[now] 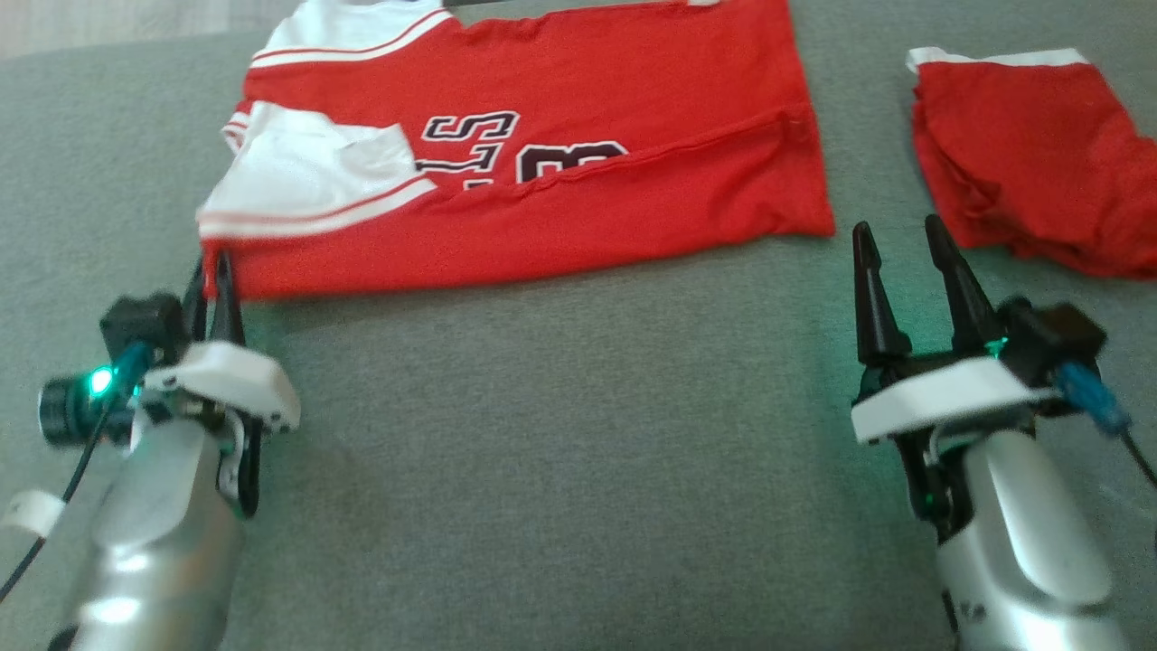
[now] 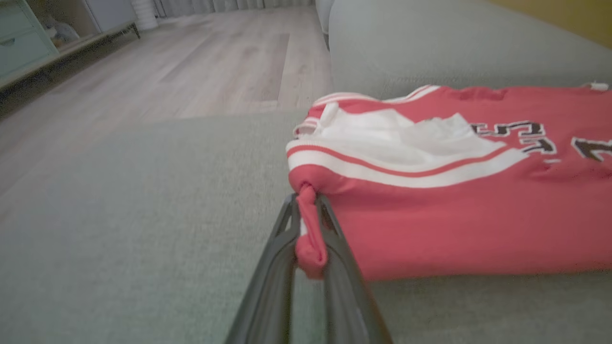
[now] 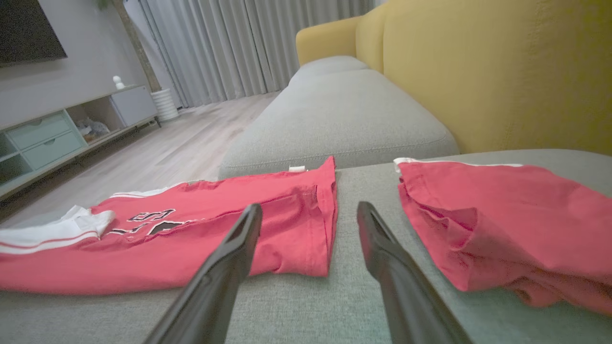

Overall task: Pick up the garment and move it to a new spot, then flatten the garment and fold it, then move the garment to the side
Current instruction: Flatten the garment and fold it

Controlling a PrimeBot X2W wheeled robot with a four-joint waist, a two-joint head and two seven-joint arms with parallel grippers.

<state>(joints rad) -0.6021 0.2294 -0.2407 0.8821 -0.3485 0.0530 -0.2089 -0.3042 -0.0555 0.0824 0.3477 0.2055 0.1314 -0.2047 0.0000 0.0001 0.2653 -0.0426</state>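
Two grippers sit low on the grey fabric sofa seat (image 1: 560,470). At lower left, the left gripper (image 1: 210,271) pinches its fingers tight on the near corner of the red and white folded sports shirt (image 1: 560,208), which lies upper middle. At lower right, the right gripper (image 1: 895,231) holds its fingers apart, empty. Farther, upper right, lies a crumpled red cloth (image 1: 1030,163), maybe shorts.

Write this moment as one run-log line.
left tool: shut on jersey corner | right tool: open, holding nothing | jersey: part-folded on cushion
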